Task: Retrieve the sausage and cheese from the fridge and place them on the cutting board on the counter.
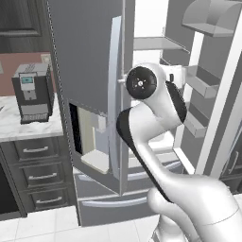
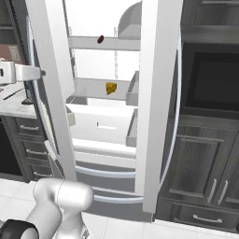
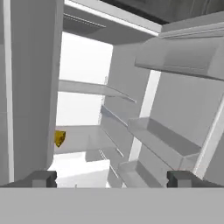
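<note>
The fridge [image 2: 156, 116] stands with its doors open. On its upper white shelf lies the small dark reddish sausage [image 2: 100, 39]. One shelf below sits the yellow cheese [image 2: 111, 87], which the hand view shows at its left as the cheese [image 3: 60, 138], partly cut off by the left door's edge. My gripper [image 3: 113, 179] is open in front of the fridge interior, short of the shelves, with nothing between its fingertips [image 3: 43, 178]. The white arm [image 1: 151, 123] rises before the fridge [image 1: 90, 56]. The cutting board is out of view.
A dark coffee machine [image 1: 32, 92] stands on the marble counter [image 1: 28, 128] left of the fridge, over dark drawers [image 1: 40, 176]. The open right door carries grey bins [image 3: 162, 140] close to the gripper's right. Dark cabinets and an oven [image 2: 210, 84] stand right of the fridge.
</note>
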You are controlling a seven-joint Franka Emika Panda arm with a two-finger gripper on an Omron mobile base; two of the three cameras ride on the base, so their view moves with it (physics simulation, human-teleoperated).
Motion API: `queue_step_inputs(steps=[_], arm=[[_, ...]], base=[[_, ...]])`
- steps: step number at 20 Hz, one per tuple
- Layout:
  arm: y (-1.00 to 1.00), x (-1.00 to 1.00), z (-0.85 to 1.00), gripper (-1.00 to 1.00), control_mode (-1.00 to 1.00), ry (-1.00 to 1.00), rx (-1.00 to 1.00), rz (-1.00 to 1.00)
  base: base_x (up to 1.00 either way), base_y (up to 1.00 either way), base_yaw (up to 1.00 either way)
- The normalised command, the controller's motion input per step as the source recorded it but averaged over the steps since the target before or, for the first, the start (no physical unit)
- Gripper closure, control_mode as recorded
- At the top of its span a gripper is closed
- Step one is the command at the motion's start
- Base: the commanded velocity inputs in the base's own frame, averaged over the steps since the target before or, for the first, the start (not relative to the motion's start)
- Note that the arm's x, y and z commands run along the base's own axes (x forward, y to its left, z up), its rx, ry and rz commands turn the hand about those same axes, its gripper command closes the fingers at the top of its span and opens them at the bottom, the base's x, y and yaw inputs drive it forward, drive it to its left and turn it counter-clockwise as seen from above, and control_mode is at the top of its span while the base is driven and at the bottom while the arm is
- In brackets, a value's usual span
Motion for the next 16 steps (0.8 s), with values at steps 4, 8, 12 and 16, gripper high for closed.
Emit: queue_step_inputs(steps=[4, 8, 12, 16], arm=[[0.00, 0.62, 0.00, -1.00, -1.00, 0.29, 0.22, 0.44], [0.00, 0.71, -0.16, -1.00, -1.00, 0.19, 0.25, 0.37], [-0.02, 0.61, -0.15, -1.00, -1.00, 0.11, 0.26, 0.34], [-0.01, 0.57, -0.07, -1.00, -1.00, 0.11, 0.22, 0.34]], base=[[0.00, 0.00, 0.00], [0.00, 0.00, 0.00], [0.00, 0.00, 0.00], [0.00, 0.00, 0.00]])
